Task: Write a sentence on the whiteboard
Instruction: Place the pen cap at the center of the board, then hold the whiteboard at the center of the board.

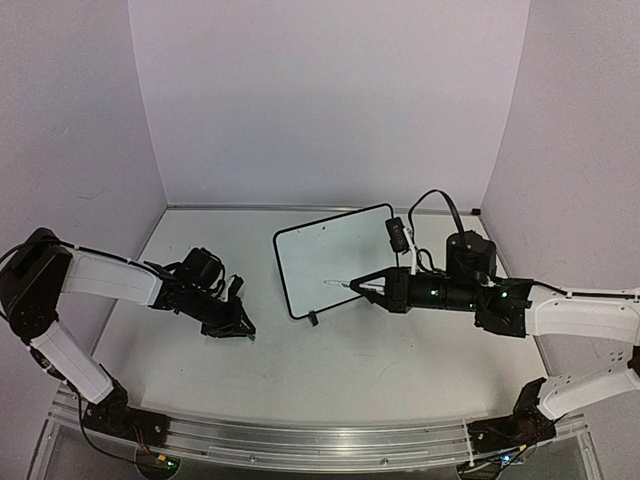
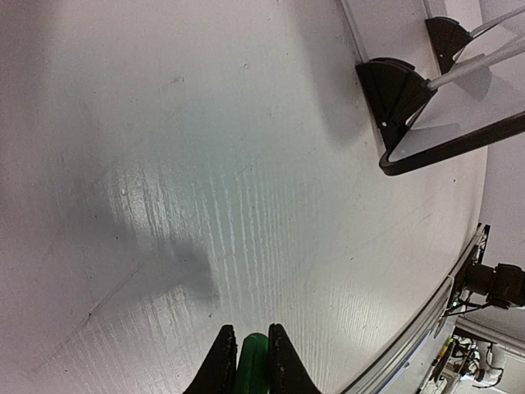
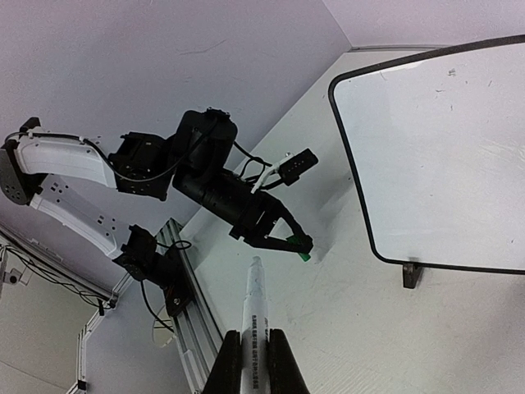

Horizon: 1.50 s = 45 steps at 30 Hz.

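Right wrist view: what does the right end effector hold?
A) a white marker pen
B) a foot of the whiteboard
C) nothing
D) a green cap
A: the right end effector is shut on the white marker pen, whose tip points out ahead of it.

Pale desk (image 1: 330,380) gleaming under the lights, plain walls (image 1: 330,100) closing it in on three sides. There's a metal rail (image 1: 320,440) along the near edge. The white marker (image 3: 253,320) hangs level above the desk, uncapped, with the green cap (image 2: 251,365) low and well apart.
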Available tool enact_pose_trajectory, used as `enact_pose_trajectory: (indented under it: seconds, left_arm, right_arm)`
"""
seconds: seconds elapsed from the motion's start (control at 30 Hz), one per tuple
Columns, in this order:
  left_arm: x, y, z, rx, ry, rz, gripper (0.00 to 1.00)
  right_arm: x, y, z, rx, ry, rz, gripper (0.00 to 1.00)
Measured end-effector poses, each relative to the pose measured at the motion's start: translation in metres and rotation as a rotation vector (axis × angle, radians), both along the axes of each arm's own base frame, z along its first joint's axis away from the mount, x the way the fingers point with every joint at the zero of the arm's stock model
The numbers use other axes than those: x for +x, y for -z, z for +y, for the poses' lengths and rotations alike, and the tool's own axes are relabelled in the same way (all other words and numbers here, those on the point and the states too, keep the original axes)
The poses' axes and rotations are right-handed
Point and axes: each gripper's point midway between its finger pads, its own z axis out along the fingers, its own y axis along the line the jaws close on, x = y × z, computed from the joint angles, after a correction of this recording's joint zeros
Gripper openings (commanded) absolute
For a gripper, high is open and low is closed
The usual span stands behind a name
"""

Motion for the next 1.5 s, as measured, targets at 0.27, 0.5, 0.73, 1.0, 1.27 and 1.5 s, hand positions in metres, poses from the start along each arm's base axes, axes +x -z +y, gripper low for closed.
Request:
enact_pose_trajectory:
  seconds: [0.27, 0.5, 0.73, 1.0, 1.27, 1.5]
  left_arm:
    - [0.003, 0.005, 0.003, 0.029, 0.002, -0.015, 0.68]
    - [0.007, 0.006, 0.011, 0.074, -0.022, -0.041, 0.91]
    - [0.011, -0.019, 0.026, 0.135, -0.02, -0.117, 0.97]
    - [0.049, -0.095, 0.027, 0.135, 0.075, -0.282, 0.97]
    - [0.066, -0.162, 0.0, -0.013, 0.268, -0.455, 0.94]
    - [0.081, -0.157, -0.03, -0.095, 0.399, -0.46, 0.76]
  right_arm:
    - [-0.001, 0.001, 0.001, -0.007, 0.008, -0.003, 0.0]
    - [0.001, 0.005, -0.001, -0.021, 0.024, 0.003, 0.0]
    - [0.0, -0.011, -0.012, 0.008, 0.061, -0.033, 0.0]
    - [0.006, -0.004, -0.01, -0.02, 0.07, -0.046, 0.0]
    - [0.029, 0.0, 0.004, -0.037, 0.024, -0.037, 0.0]
    - [0.053, 0.0, 0.022, -0.023, -0.022, -0.041, 0.0]
